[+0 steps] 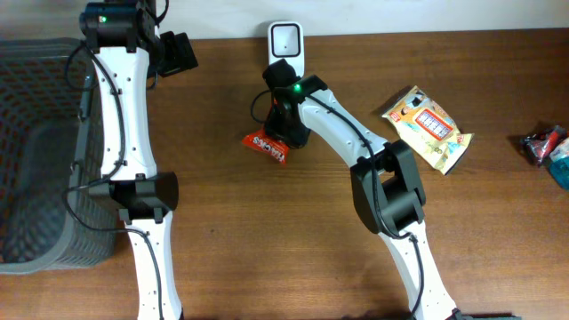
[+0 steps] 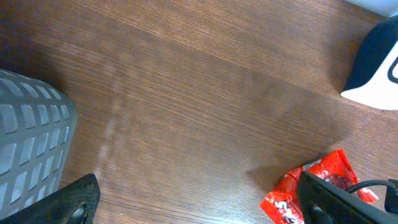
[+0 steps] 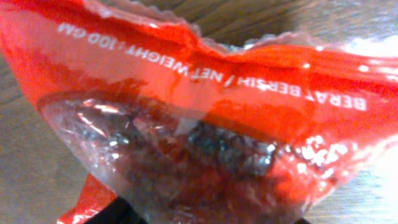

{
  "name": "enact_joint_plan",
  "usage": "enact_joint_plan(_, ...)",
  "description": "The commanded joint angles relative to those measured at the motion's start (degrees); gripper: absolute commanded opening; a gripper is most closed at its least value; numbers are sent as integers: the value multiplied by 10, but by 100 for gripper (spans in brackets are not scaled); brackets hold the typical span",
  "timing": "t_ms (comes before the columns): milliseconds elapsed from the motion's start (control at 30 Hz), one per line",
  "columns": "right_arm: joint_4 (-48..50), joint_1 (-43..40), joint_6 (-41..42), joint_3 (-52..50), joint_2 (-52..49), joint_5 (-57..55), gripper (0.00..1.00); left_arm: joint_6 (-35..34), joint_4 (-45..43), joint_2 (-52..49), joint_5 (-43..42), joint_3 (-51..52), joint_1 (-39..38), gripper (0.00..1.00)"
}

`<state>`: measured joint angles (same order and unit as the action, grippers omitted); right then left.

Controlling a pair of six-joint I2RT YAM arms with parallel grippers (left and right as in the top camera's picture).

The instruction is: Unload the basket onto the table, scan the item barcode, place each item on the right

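Overhead, right claw (image 1: 286, 126) sits on the red snack packet (image 1: 265, 142), centre frame, below the scanner (image 1: 285, 40); pinching or not, I cannot tell. Left claw (image 1: 182, 53) spread, upper left, well apart.

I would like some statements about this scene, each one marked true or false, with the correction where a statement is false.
1. The red packet is under the right gripper, close to the white scanner. True.
2. The left gripper holds the red packet. False: it is open with nothing between its fingers, and it is apart from the packet.
3. A grey basket stands at the left side of the table. True.
4. The yellow snack packet is inside the grey basket. False: it lies on the table, on the right arm's side.
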<state>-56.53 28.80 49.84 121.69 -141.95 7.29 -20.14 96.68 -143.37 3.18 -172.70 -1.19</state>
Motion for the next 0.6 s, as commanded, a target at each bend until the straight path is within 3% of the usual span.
enact_joint_plan(0,-26,-15,-31,-17,-17,-33,38,5,0,0,-4,3,0,99)
enact_joint_plan(33,-40,-20,-35,-3,-15,-33,37,5,0,0,-4,3,0,99)
enact_joint_plan(100,-51,-32,-71,27,-5,-33,18,5,0,0,-4,3,0,99)
enact_joint_plan(167,-64,-42,-110,66,5,-33,5,5,0,0,-4,3,0,99)
enact_joint_plan(333,-71,-65,-177,207,9,-35,4,5,0,0,-4,3,0,99)
enact_joint_plan(400,-16,-80,-177,243,9,-34,4,5,0,0,-4,3,0,99)
enact_joint_plan(567,129,-88,-61,237,-10,-29,4,5,0,0,-4,3,0,99)
